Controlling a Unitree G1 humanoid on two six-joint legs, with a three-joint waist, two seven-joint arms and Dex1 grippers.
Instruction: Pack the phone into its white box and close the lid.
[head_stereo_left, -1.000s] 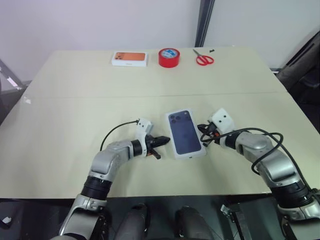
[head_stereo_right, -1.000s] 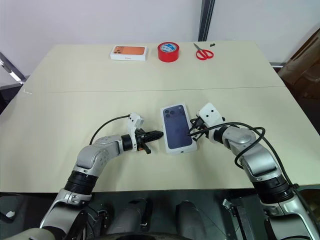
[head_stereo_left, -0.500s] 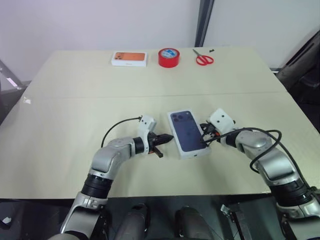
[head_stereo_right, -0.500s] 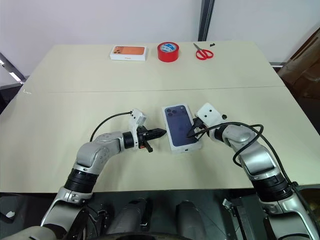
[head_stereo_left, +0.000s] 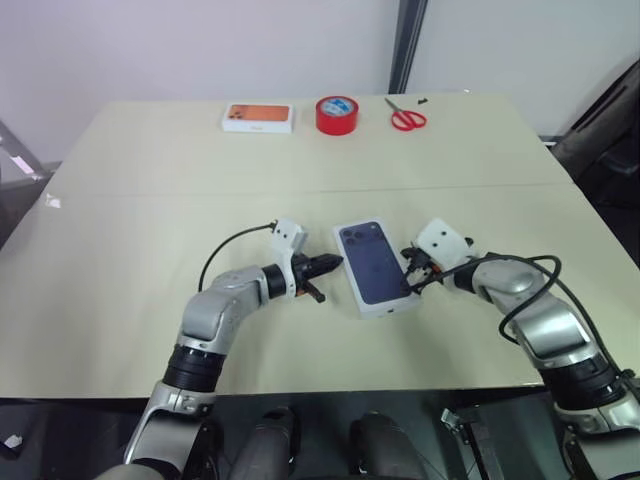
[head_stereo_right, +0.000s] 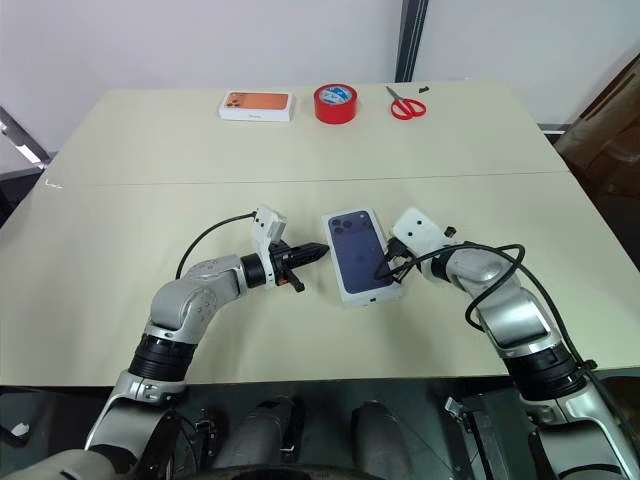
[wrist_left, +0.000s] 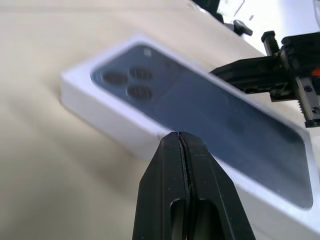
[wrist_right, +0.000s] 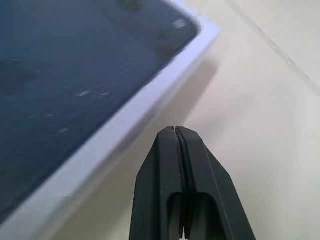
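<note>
Meanwhile both closed hands, left hand (head_stereo_left: 328, 265) and right hand (head_stereo_left: 408, 276), flank the glossy rectangular lid (head_stereo_left: 374, 265).

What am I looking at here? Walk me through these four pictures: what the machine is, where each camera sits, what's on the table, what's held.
This is a humanoid robot with two arms, each ending in a two-fingered black gripper. The two wide pictures come from cameras in its head, looking down over a beige table. The two close-ups come from cameras on its wrists, looking along the fingers. In the middle lies the closed white box with a dark phone picture on its lid. The left gripper and right gripper flank it, both shut and holding nothing. At the far edge lie another white box printed with an orange phone, a red tape roll and red scissors.
</note>
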